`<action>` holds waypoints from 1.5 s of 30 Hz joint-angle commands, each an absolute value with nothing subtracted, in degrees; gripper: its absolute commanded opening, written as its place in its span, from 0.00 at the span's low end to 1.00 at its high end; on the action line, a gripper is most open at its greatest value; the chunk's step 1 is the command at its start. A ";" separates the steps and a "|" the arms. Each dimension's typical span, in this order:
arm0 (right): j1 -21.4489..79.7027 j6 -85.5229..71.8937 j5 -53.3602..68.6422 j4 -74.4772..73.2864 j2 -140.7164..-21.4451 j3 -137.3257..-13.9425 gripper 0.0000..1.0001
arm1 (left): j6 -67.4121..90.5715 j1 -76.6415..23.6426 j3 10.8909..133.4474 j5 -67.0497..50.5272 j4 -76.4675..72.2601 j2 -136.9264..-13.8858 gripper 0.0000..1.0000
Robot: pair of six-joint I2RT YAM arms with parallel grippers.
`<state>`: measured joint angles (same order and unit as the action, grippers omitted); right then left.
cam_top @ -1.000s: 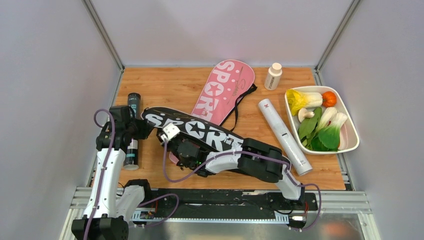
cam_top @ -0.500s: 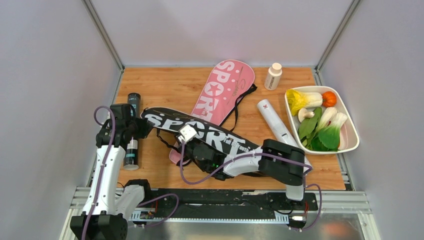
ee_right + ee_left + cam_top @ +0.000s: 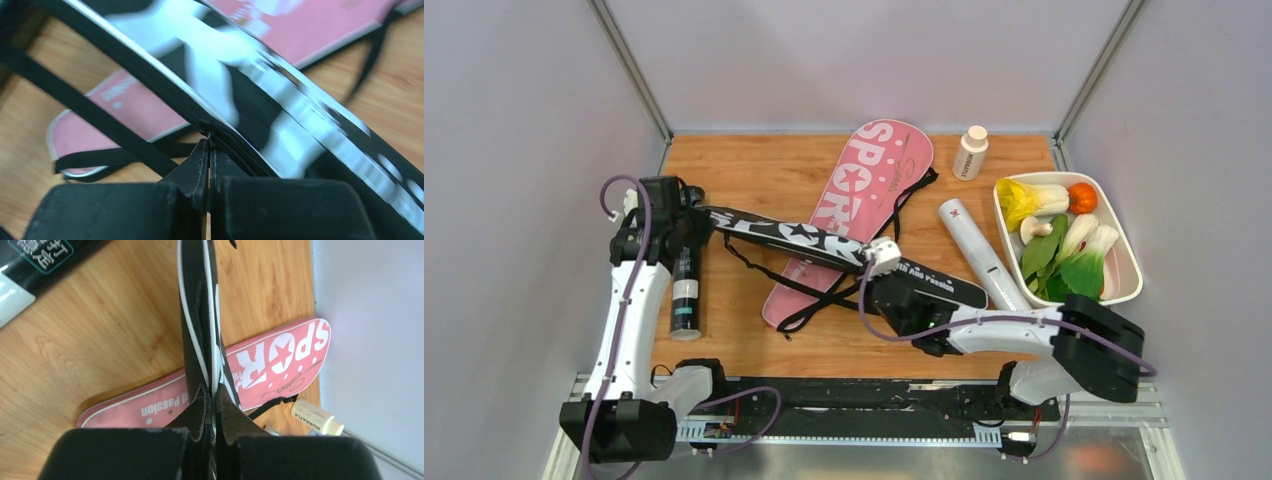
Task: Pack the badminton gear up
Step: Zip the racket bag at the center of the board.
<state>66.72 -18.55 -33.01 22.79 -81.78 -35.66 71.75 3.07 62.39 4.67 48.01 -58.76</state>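
Light was bright, even and diffuse from overhead, so the wooden table [image 3: 754,165] carried only soft, short shadows, under the raised black bag [image 3: 794,235] and beside the black tube [image 3: 686,290] near its left edge. The overhead view was sharp throughout, with a dull sheen on the metal rail [image 3: 874,435] below the near edge. In the left wrist view the pink bag [image 3: 260,370] and the wood grain were crisp. The right wrist view was smeared: the black bag's lettering streaked, and the pink bag behind it was out of focus
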 commanded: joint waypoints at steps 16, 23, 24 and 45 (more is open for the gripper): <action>25.35 -39.80 -29.96 -15.84 -50.86 -22.70 0.00 | 62.67 8.33 79.60 19.47 47.25 -71.16 0.00; 19.41 -38.55 -26.58 -15.92 -47.91 -21.29 0.00 | 60.50 11.37 83.66 21.28 49.06 -72.12 0.00; 18.55 -37.68 -25.45 -15.73 -48.35 -21.65 0.00 | 60.31 12.05 83.80 21.10 49.01 -72.04 0.00; 50.65 7.75 -7.69 1.23 -65.75 -52.53 0.98 | 58.16 12.66 79.58 0.64 47.59 -66.22 0.00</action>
